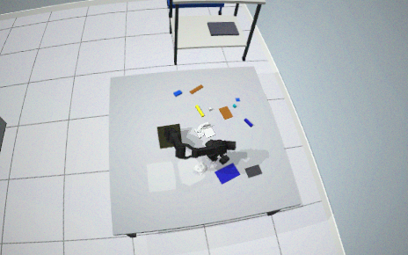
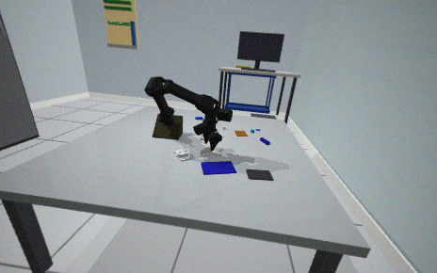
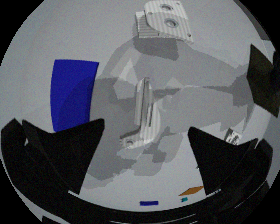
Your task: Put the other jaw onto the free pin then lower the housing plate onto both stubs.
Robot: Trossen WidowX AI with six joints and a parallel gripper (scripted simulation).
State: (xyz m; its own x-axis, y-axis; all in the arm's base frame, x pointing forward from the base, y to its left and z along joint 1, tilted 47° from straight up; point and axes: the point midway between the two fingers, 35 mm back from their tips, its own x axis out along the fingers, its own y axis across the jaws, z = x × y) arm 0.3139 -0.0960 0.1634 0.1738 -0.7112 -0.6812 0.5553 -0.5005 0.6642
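Fingers spread wide and gripping nothing, the black gripper [image 1: 218, 158] [image 2: 209, 143] [image 3: 148, 127] hangs above the table [image 1: 132, 207] [image 2: 132, 188] [image 3: 36, 45], where the loose white jaw [image 3: 150, 117] lies between the white two-holed part [image 1: 200, 168] [image 2: 182, 154] [image 3: 167, 21] and the gripper's fingertips in the wrist view, with the blue rectangle [image 1: 227, 173] [image 2: 218, 168] [image 3: 73, 95] lying flat to one side, apart from both white pieces

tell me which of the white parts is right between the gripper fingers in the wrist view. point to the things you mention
The long, narrow white jaw [image 3: 149, 117] with a bent end. The white plate with two round holes [image 3: 178, 31] lies beyond the fingertips.
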